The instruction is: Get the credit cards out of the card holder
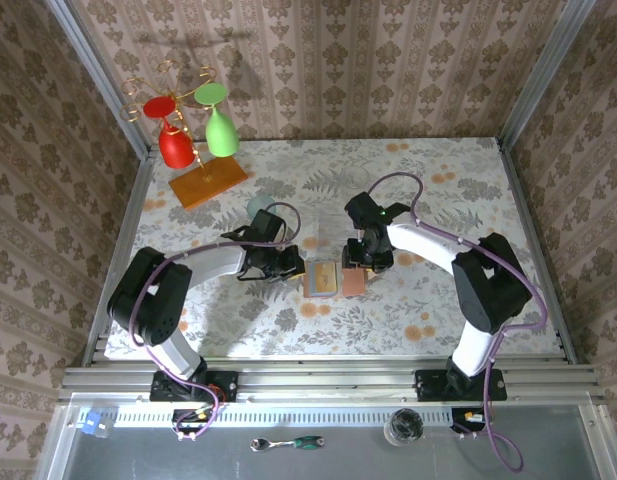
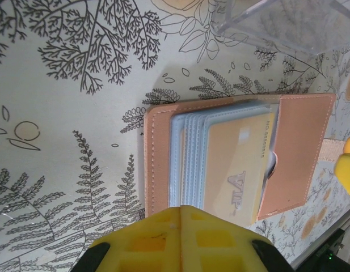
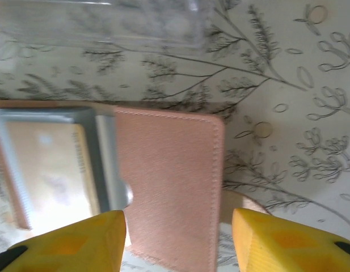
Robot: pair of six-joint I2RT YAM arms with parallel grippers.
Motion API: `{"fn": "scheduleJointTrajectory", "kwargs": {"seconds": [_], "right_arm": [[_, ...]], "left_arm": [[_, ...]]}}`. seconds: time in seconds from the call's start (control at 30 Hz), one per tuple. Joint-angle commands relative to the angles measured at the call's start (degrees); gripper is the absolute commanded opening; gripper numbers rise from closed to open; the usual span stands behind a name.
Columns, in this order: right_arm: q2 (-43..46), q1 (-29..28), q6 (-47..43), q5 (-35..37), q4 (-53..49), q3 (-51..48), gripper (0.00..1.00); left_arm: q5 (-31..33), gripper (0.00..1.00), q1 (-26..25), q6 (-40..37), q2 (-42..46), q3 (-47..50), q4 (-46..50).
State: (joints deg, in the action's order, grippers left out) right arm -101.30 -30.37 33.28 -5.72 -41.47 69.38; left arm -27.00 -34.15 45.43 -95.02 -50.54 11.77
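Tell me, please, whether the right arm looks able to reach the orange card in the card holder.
Probably yes: the right gripper is open just over the card holder, the orange card lies to one side, and the shut left gripper sits at another edge.

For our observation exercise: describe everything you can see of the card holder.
The card holder is a small, leather-like pinkish-tan wallet with stitched edges, lying open and flat on the floral table. Stacked grey-blue pockets fill one half. An orange-tan card marked VIP sits on top, clear of the other half. The shut left end effector is at its edge, and the open right end effector straddles the flap. A clear box stands beside it.
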Motion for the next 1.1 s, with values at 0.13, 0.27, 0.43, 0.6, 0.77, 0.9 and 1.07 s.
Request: {"fn": "scheduleJointTrajectory", "kwargs": {"seconds": [0.13,0.27,0.43,0.6,0.77,0.9,1.07], "right_arm": [[-3.48,0.12,-0.27,3.00,-1.23,-1.24,0.59],[-4.97,0.14,0.20,1.06,-0.29,-2.09,0.62],[-4.80,0.14,1.41,-1.89,1.34,-3.83,0.63],[-3.13,0.05,2.63,-3.51,2.14,-5.30,0.62],[-1.40,-0.02,3.10,-3.29,1.27,-5.25,0.62],[0.02,-0.18,3.55,-3.33,1.12,-5.29,0.62],[-0.26,-0.17,3.16,-2.22,1.32,-4.60,0.61]], "left_arm": [[-0.15,0.08,-0.41,0.12,-1.56,-0.60,-0.71],[-0.06,0.08,-0.39,-0.05,-1.66,-0.63,-0.62],[-0.11,0.08,-0.15,0.00,-1.61,-0.65,-0.66],[-0.68,0.08,0.05,0.19,-1.74,-1.20,-1.14],[-1.25,0.08,-0.04,-0.01,-2.23,-1.66,-1.14],[-2.42,0.06,-0.21,0.52,-2.28,-1.84,-2.24],[-3.22,0.05,-0.57,0.45,-3.07,-2.50,-2.90]]}}
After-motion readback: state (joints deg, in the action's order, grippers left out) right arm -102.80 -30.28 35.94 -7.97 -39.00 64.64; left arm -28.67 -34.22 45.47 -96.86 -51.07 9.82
